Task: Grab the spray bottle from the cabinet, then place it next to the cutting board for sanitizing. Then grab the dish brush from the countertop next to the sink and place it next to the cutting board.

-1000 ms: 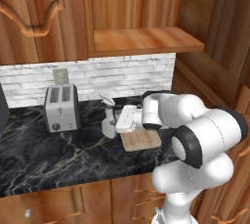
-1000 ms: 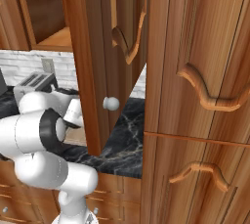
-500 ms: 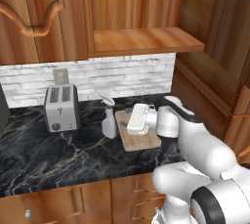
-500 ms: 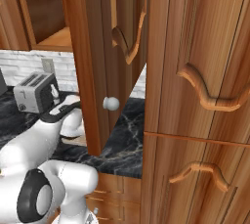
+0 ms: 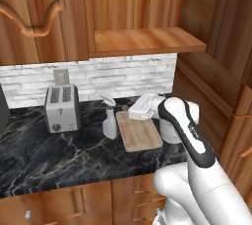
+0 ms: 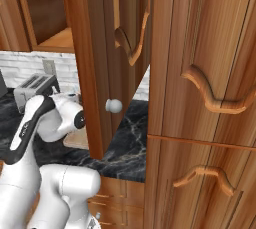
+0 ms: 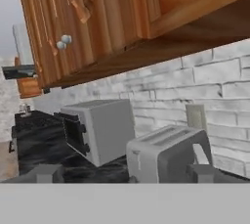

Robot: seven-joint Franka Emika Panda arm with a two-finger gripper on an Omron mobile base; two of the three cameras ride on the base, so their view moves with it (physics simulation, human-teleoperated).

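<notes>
Your two-finger gripper [image 5: 134, 113] has swung up off the flat light-wood cutting board [image 5: 139, 130]. The slim grey-white spray bottle [image 5: 109, 118] stands free just beside it, seemingly delivered. Its jaws are open and empty; brush next.

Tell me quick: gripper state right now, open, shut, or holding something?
Gripper: open, holding nothing; its fingertips stand wide apart in the hand view. The spray bottle stands free on the countertop beside the cutting board.

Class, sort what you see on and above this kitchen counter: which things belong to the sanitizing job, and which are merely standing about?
Belongs to the job:
- slim pale grey spray bottle, standing beside the board
- light-wood cutting board
- black marble countertop
- brown wooden cabinet

Just standing about:
- silver two-slot toaster
- grey boxy microwave
</notes>
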